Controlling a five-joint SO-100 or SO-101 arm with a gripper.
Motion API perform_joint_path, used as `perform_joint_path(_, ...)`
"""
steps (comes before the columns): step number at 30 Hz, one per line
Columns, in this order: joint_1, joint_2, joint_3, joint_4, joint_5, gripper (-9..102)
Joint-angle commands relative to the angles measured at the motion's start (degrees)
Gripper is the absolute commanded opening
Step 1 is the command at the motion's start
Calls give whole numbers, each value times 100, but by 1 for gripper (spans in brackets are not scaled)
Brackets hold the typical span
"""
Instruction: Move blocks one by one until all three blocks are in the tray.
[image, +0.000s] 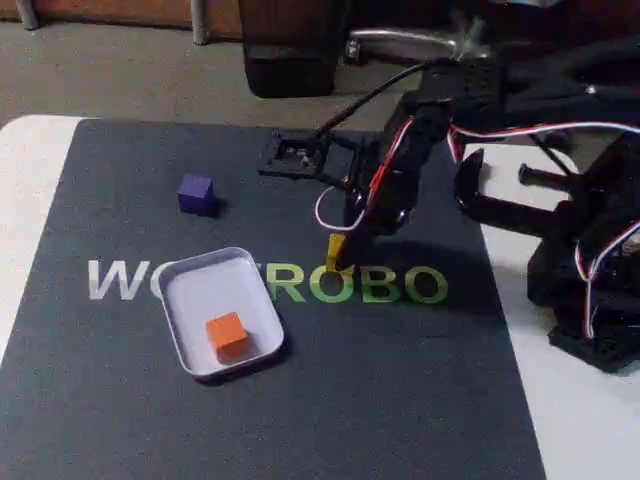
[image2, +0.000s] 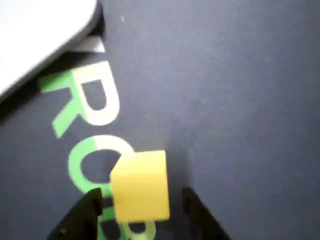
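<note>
The gripper (image2: 137, 200) has its fingers pinching the yellow block (image2: 141, 185), which sits between them with one corner edge facing forward, a cube with no long axis.

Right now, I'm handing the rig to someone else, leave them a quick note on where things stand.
Gripper: fingers either side of the yellow block, over the mat's green lettering; whether they are clamped on it, I cannot tell.
Orange block: in the tray. Done.
Purple block: on the mat, beyond the tray in the fixed view, untouched.
Left: bring yellow to the tray, then purple.
</note>
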Motion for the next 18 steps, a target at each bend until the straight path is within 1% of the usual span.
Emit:
perform_joint_path(1,9,-44,-26,-62,-79,17)
perform_joint_path(8,-53,-105,70,-70,-105,17)
perform_joint_path(10,-62,-105,105,-123,-105,12)
perform_joint_path(13,-79,-53,105,-132,-105,-3)
perform_joint_path(16,-141,132,105,-167,35,-8)
perform_joint_path(18,-229,325,62,-185,237,-8)
